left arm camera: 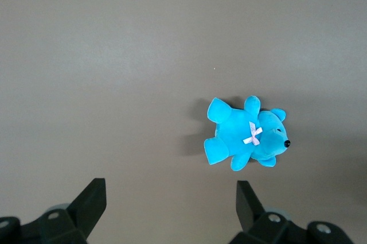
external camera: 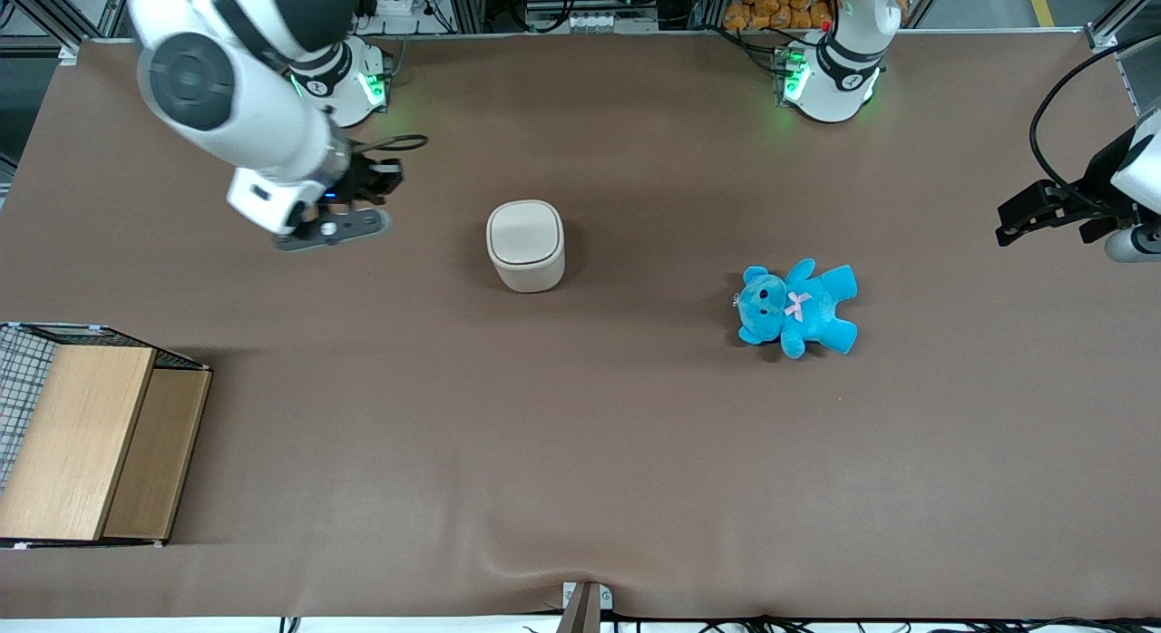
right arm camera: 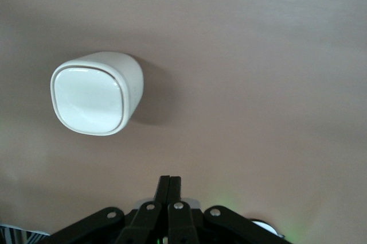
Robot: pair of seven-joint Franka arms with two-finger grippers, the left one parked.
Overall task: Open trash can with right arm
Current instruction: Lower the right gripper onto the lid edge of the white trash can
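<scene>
The big brown table (external camera: 580, 452) has the cream trash can (external camera: 525, 245) standing just above the middle of the front picture, lid (right arm camera: 87, 100) flat and closed. Your right arm's gripper (right arm camera: 170, 189) hangs at the upper left, well apart from it, its two fingers pressed together and holding nothing. If you push sideways, the light can could tip or slide; miss the lid and it stays closed.

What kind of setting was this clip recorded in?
Most likely a robotics lab: robot arms bolted to a brown-covered table, metal framing and cables at its edge, and test props, a trash can and blue teddy. The shut claw hangs apart from the can.
</scene>
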